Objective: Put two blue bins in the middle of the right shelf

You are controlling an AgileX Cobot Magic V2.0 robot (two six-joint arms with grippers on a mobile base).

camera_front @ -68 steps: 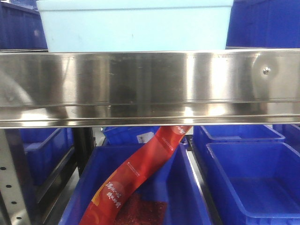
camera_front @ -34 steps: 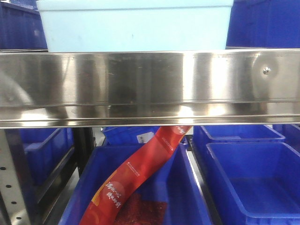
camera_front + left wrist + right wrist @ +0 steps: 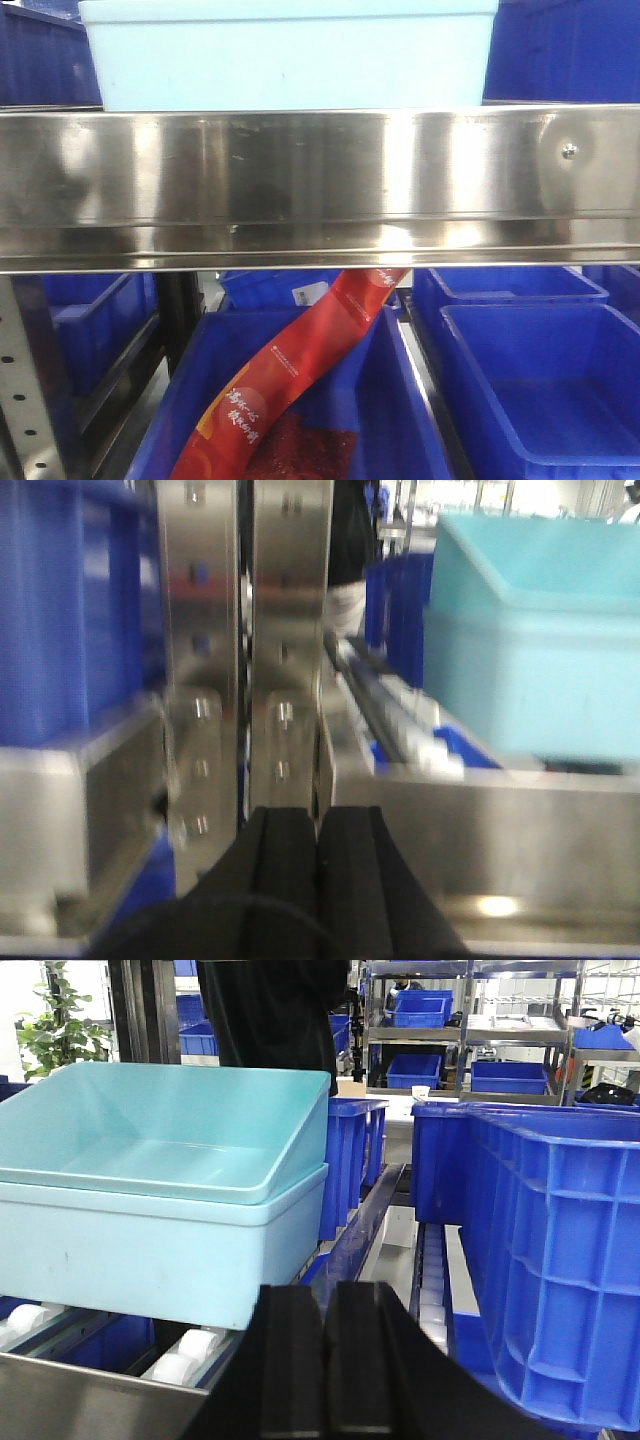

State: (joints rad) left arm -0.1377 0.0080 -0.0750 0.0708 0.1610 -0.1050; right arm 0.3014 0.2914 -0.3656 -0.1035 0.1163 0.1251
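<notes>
- The left end effector is seen closed, its two black pads pressed together with nothing between them; it is held in front of the steel shelf edge.
- At 12 o'clock from the left end effector, perforated steel uprights are seen; the view is blurred.
- At 2 o'clock from it, a pale teal tub is seen on the shelf, and at 10 o'clock a dark blue bin is seen on the left shelf.
- The right end effector is likewise seen closed, pads touching and empty.
- At 10 o'clock from the right end effector, two nested pale teal tubs are resting on white rollers of the shelf.
- At 3 o'clock, a large blue bin is standing on the same level, apart from the tubs; a second blue bin is seen just behind the tubs at 12 o'clock.
- In the front view, the teal tub is seen above a broad steel rail.
- Below the rail, a blue bin holding a red printed strip is seen at 6 o'clock, with an empty blue bin just beside it at 4 o'clock.
</notes>
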